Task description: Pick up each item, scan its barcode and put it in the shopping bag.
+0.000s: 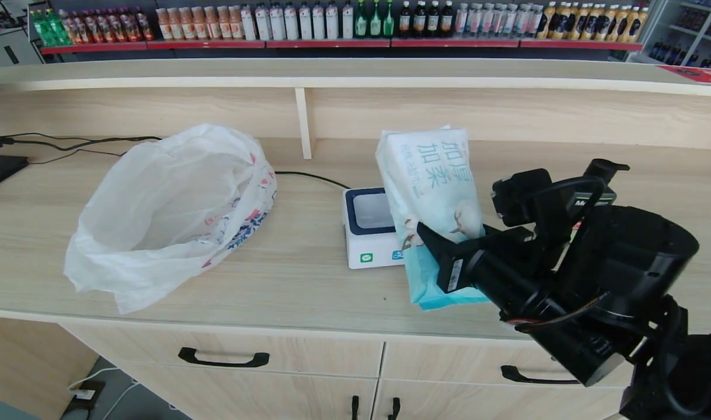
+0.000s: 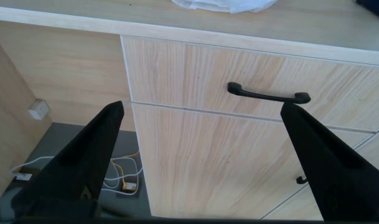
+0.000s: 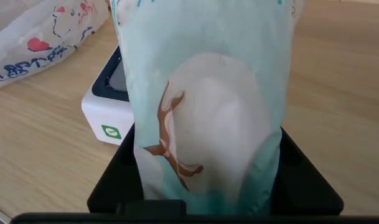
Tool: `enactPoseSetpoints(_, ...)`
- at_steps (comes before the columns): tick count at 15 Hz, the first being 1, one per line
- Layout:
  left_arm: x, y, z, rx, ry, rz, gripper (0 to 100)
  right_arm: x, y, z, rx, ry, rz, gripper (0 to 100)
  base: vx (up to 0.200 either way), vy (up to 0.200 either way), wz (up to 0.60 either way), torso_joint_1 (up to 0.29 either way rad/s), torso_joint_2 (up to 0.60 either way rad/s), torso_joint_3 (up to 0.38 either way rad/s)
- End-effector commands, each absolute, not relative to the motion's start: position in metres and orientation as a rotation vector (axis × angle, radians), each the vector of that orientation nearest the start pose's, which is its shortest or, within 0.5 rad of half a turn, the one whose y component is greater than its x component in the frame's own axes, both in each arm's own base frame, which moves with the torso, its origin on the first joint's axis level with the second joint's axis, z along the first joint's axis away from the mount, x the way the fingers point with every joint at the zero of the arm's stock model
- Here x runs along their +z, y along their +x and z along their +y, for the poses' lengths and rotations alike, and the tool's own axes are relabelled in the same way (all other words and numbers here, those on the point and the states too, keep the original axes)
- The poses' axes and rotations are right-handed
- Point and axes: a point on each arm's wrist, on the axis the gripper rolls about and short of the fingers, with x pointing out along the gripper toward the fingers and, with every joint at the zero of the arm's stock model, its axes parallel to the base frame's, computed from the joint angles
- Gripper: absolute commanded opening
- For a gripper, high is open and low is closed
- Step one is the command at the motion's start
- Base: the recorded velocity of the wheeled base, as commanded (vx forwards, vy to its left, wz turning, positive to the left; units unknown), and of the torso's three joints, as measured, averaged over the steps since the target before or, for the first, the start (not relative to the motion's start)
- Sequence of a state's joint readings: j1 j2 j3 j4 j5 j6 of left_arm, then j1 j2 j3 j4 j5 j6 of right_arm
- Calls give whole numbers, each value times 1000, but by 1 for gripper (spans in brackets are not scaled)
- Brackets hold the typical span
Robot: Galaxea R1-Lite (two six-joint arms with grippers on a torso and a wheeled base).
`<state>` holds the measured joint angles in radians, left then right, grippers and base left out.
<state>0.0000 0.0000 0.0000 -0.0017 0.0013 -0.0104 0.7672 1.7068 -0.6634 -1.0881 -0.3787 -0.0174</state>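
Right tool (image 1: 449, 256) is clamping the lower part of the tissue pack (image 1: 434, 181), one dark finger pressing on each side of the soft wrapper. In the right wrist view the same tool (image 3: 208, 186) is showing both fingers flanking the tissue pack (image 3: 208, 93). The pack is leaning slightly off upright and rising away from the tool. In the head view it is overlapping the right edge of the scanner (image 1: 367, 227). Whether its lower end is touching the worktop (image 1: 297, 274) cannot be told. The scanner, a small white box with a dark-framed window on top, is sitting near the middle of the worktop, with a black cable (image 1: 309, 175) running off behind it. The shopping bag (image 1: 168, 204), white plastic with a printed pattern, is lying on the worktop with its mouth gaping, to the left of the scanner and apart from it. Left tool (image 2: 203, 106) is hanging with its fingers spread wide and holding nothing, just in front of the worktop's front edge and facing a drawer front with a black handle (image 2: 268, 94).
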Motion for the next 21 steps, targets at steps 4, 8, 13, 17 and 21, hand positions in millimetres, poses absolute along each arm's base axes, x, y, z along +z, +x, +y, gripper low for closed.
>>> enactPoseSetpoints(4,76,-23,0,2,-11,-2,100,220,215,198,388,49,-46,0,0,0,0,0,0,0)
enactPoseSetpoints(8,76,-23,0,2,-11,-2,100,227,194,216,480,84,21,0,0,0,0,0,0,0)
enactPoseSetpoints(13,76,-23,0,2,-11,-2,100,219,179,239,499,156,70,0,0,0,0,0,0,0)
enactPoseSetpoints(17,76,-23,0,2,-11,-2,100,212,182,243,490,180,98,0,0,0,0,0,0,0)
enactPoseSetpoints(21,76,-23,0,2,-11,-2,100,198,187,251,484,175,140,0,0,0,0,0,0,0)
